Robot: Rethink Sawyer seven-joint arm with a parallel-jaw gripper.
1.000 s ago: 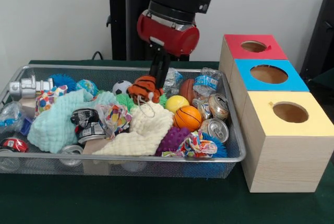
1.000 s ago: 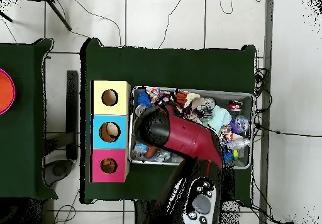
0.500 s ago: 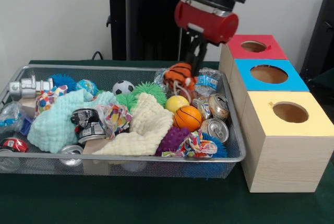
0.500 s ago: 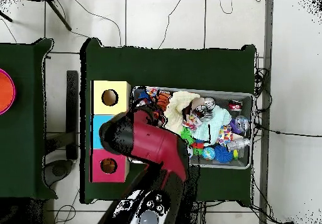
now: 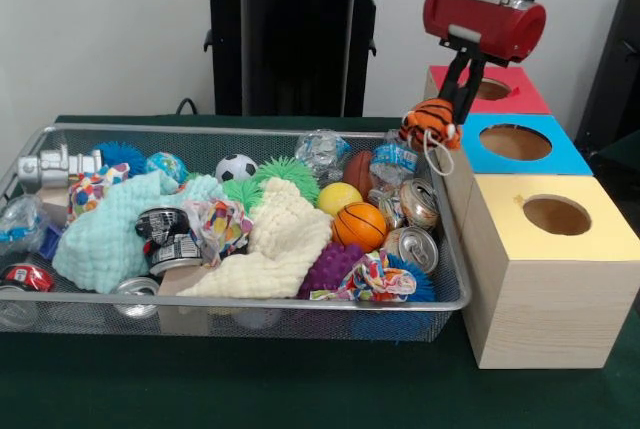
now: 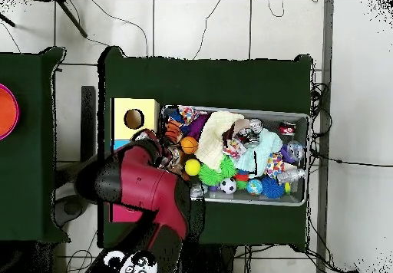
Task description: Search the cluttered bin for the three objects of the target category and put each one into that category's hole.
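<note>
I have the orange striped plush toy [image 5: 432, 121] pinched in the fingers [image 5: 461, 97], hanging over the bin's [image 5: 250, 303] right rim, just short of the blue box [image 5: 515, 143]. I judge its string could snag the rim, so I'd carry it level until it is centred over the blue hole [image 5: 515, 141], lower it, then release.

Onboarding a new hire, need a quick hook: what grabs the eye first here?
The claw holds an orange striped plush toy in the air, between the wire bin and the blue-topped box. Next comes the bin itself, packed with balls, cans and cloths, an orange basketball near its right end. Beside it stand three wooden boxes with holes, topped red, blue and yellow.
</note>
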